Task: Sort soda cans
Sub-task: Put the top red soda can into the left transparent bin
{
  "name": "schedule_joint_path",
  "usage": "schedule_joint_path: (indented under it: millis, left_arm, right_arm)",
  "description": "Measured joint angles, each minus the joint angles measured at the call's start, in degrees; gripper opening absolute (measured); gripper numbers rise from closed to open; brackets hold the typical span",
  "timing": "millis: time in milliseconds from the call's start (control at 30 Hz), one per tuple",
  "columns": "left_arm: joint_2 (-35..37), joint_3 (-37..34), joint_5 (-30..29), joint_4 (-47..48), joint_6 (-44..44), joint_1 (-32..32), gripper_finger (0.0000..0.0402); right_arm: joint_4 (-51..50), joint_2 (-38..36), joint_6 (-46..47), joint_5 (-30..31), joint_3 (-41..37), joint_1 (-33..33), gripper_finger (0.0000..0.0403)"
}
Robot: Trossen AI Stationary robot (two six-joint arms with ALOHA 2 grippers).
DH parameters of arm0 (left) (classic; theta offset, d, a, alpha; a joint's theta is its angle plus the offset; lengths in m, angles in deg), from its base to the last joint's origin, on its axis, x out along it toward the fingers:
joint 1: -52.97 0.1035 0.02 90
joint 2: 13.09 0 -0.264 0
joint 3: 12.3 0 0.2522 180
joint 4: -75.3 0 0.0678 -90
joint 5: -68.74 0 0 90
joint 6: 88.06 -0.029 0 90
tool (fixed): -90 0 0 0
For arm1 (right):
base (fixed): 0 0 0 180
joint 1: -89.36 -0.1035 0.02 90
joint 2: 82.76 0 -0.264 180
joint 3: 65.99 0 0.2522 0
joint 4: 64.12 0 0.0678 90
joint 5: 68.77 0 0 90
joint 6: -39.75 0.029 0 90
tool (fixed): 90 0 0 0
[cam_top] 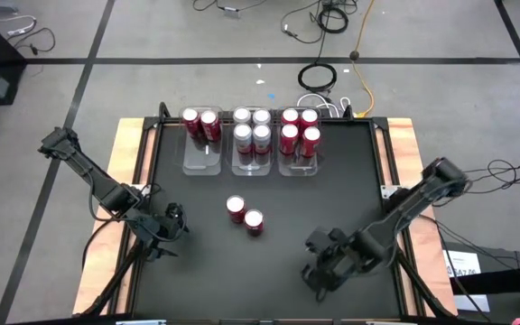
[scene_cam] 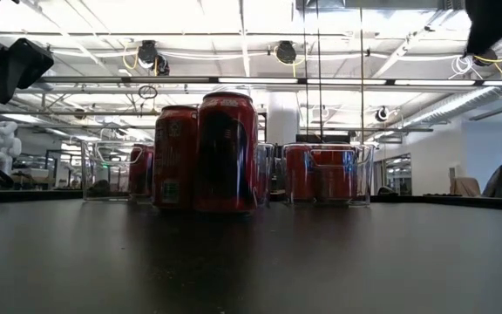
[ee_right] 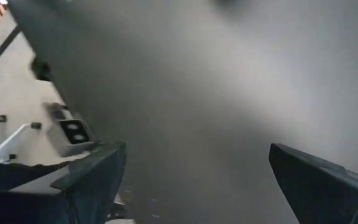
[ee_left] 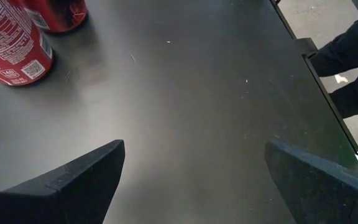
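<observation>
Two red cans (cam_top: 245,215) stand between the two open grippers (ee_left: 79,180).

I count eight red cans (cam_top: 245,215), four silver cans (cam_top: 252,128) and three clear bins (cam_top: 203,161) ahead of my grippers.

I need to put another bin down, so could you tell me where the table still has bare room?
Bare mat lies between the two loose red cans and the right gripper, and between those cans and the three bins at the far edge. The left gripper hovers to the left of the cans. The bin row is crowded.
</observation>
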Motion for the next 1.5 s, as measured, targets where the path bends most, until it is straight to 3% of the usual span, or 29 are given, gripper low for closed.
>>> schedule_joint_path:
  millis: [200,400,733,967,1267,1500]
  left_arm:
    - [0.0,0.0,0.0,0.0,0.0,0.0,0.0396]
    - [0.0,0.0,0.0,0.0,0.0,0.0,0.0396]
    - [0.0,0.0,0.0,0.0,0.0,0.0,0.0396]
    - [0.0,0.0,-3.2,0.2,-7.3,0.0,0.0396]
    - [0.0,0.0,-3.2,-0.4,-7.4,0.0,0.0396]
    - [0.0,0.0,-2.7,-4.1,5.3,0.0,0.0396]
  right_arm:
    - [0.0,-9.3,1.1,2.4,-11.7,0.1,0.0386]
    - [2.5,-11.4,3.3,3.2,-16.8,0.1,0.0386]
    - [8.4,-11.2,0.0,3.1,-17.7,0.1,0.0386]
    - [11.5,-11.2,3.8,3.0,-17.6,0.1,0.0386]
    - [17.5,-11.2,3.3,3.0,-17.6,0.1,0.0386]
    - [18.4,-11.1,3.0,3.0,-17.6,0.1,0.0386]
